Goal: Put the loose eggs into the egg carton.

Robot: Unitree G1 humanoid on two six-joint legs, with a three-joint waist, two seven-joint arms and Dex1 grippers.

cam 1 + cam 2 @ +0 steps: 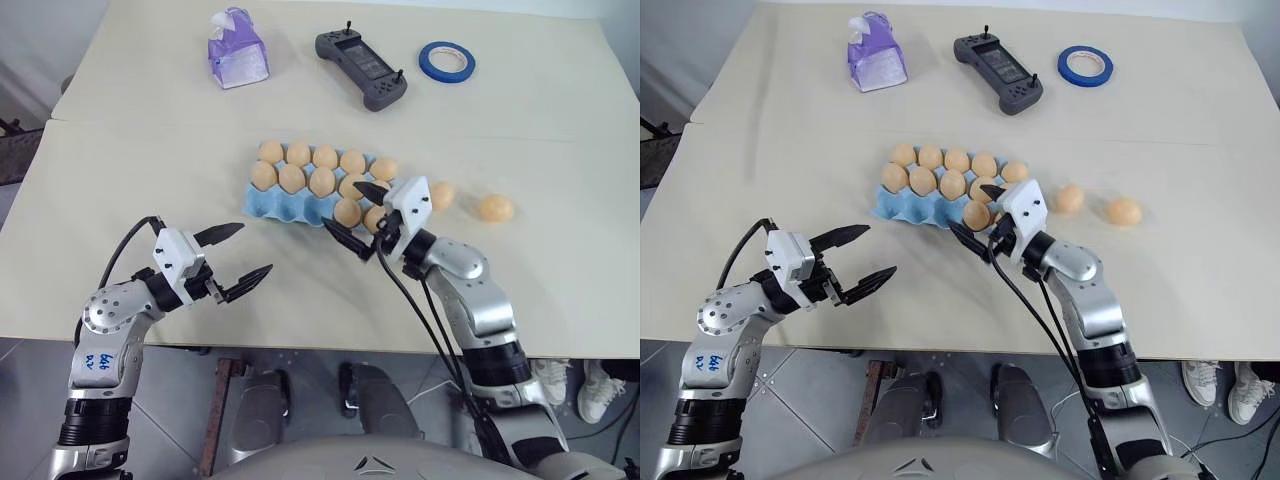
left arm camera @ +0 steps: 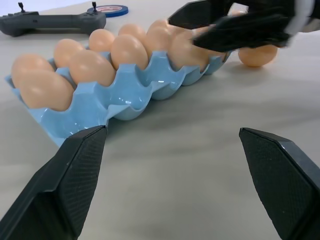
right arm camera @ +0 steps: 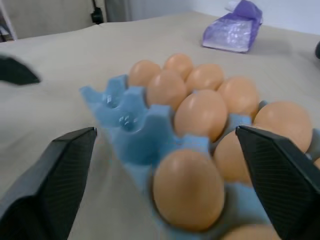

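Two loose eggs (image 1: pixel 441 195) (image 1: pixel 495 208) lie on the bare tabletop (image 1: pixel 150 180) just off the right end of the egg carton (image 1: pixel 275 203), toward the table's right edge, apart from each other. Head views: the light blue carton sits mid-table with its two far rows full; the near row holds eggs at its right end and empty cups at its left. The right gripper (image 1: pixel 358 217) hovers over the carton's near right corner, fingers spread wide, nothing between them — one fingertip over the carton's eggs, the other off its near edge. The left gripper (image 1: pixel 243 257) hangs near the table's front edge, left of the carton and clear of it, jaws open and empty. Along the far edge: a purple tissue pack (image 1: pixel 236 49), a dark handheld controller (image 1: pixel 361 68), a blue tape roll (image 1: pixel 447 61).

Left wrist view: both fingers (image 2: pixel 65 185) apart, carton ahead, the right gripper over its far end, one loose egg (image 2: pixel 257 55) beyond.

Right wrist view: fingers (image 3: pixel 55 180) wide apart, framing the carton's filled cups — an egg sits close in front, tissue pack behind.
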